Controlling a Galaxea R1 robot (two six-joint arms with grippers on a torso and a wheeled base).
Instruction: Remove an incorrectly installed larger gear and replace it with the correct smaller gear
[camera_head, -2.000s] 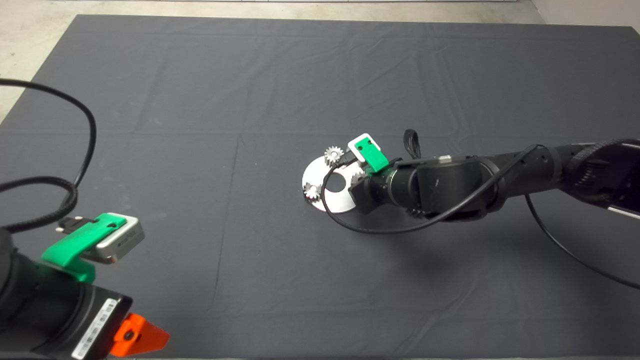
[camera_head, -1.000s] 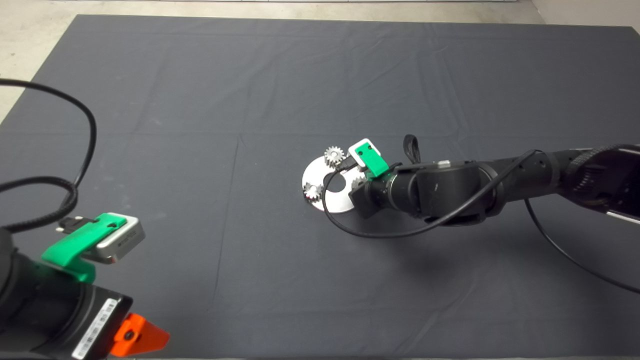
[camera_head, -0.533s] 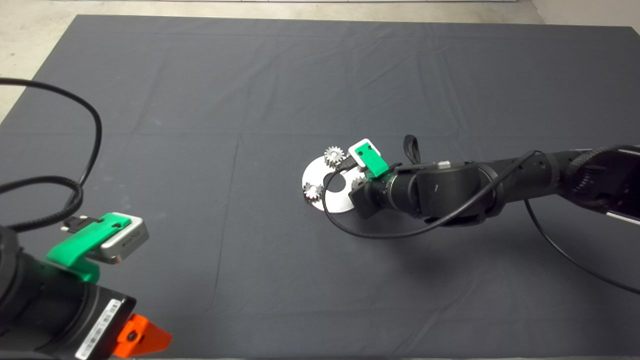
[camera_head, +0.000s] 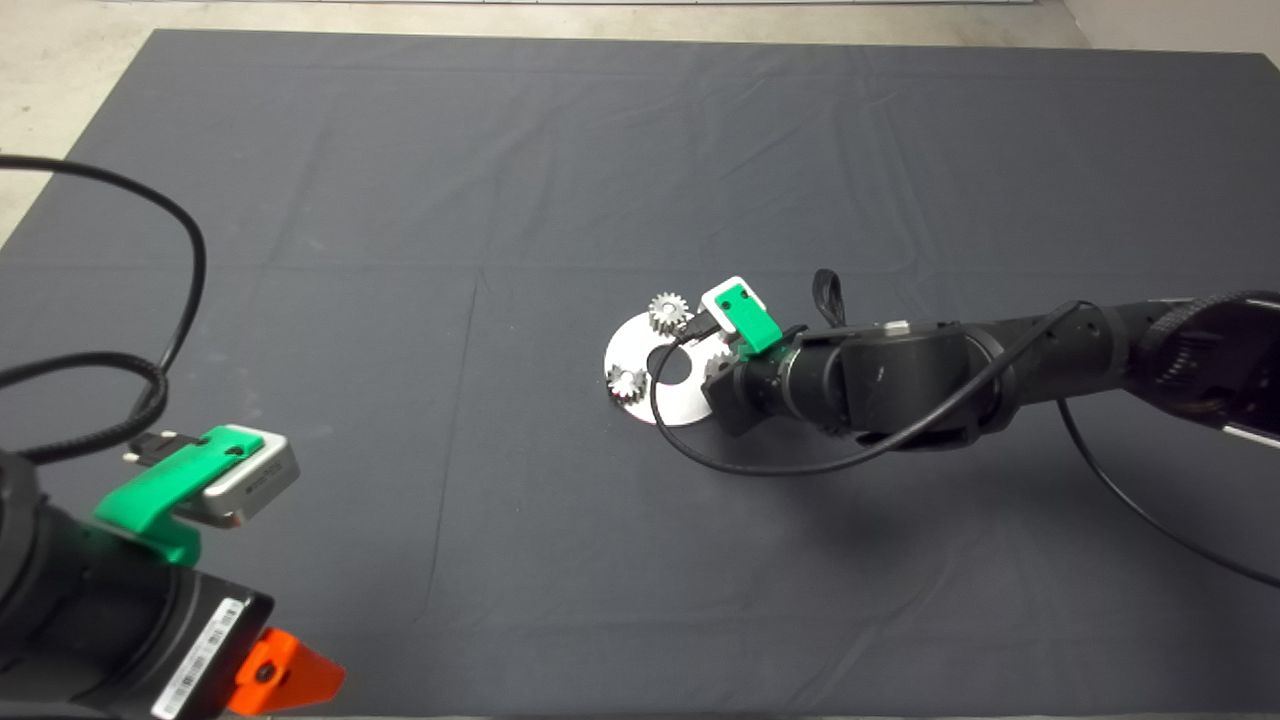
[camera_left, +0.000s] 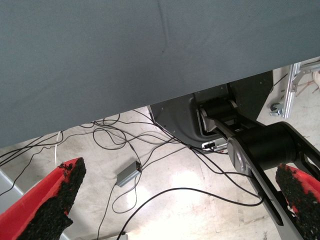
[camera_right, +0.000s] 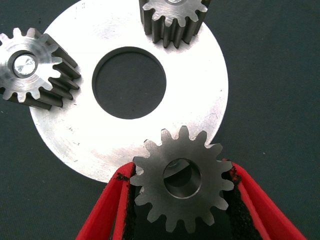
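A dark grey mat (camera_head: 400, 200) covers the tabletop, creased in faint lines. Directly on it, right of centre, lies a round steel plate (camera_head: 632, 352) with a centre hole; a black cable (camera_head: 760, 465) trails across the mat beside it.

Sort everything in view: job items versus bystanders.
Job: right gripper, gripped gear, steel plate, pegged gears.
Bystanders: left gripper, open, parked at the mat's lower-left edge; floor cables; dark mat.

2 mounted gears (camera_right: 172, 20) (camera_right: 31, 67) crowd the plate (camera_right: 200, 95) rim; surrounding mat (camera_head: 400, 200) lies open.
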